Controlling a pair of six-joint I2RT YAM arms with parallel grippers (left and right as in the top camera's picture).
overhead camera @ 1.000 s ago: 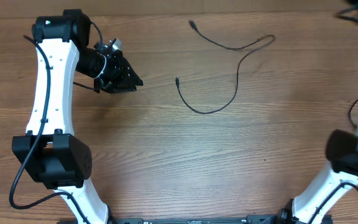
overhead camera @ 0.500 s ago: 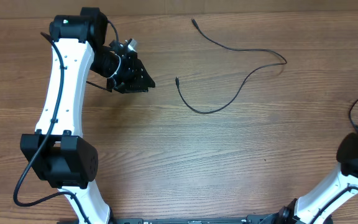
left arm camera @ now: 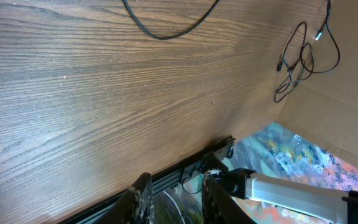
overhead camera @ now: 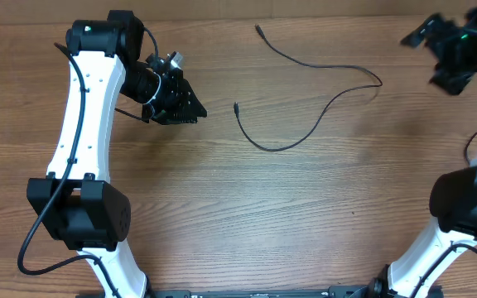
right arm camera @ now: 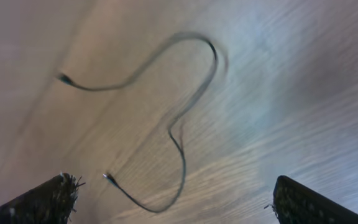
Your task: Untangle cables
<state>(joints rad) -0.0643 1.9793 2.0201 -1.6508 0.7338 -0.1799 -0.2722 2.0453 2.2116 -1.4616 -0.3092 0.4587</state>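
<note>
One cable [overhead camera: 280, 149] lies between grippers: right gripper [right arm camera: 176, 186] spread wide near its bend; left gripper [left arm camera: 176, 193] slightly parted, empty.

Cable [overhead camera: 379, 81]: on my table [overhead camera: 263, 215], rear middle.
Left gripper [overhead camera: 190, 114]: left of it.
Right gripper [overhead camera: 421, 60]: right, farther back.

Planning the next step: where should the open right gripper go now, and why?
Probably down to the long cord, near its bend: the right gripper hangs open and empty, the long cord already lies spread out alone, and the bundle by the cardboard wall looks looped on itself.
</note>
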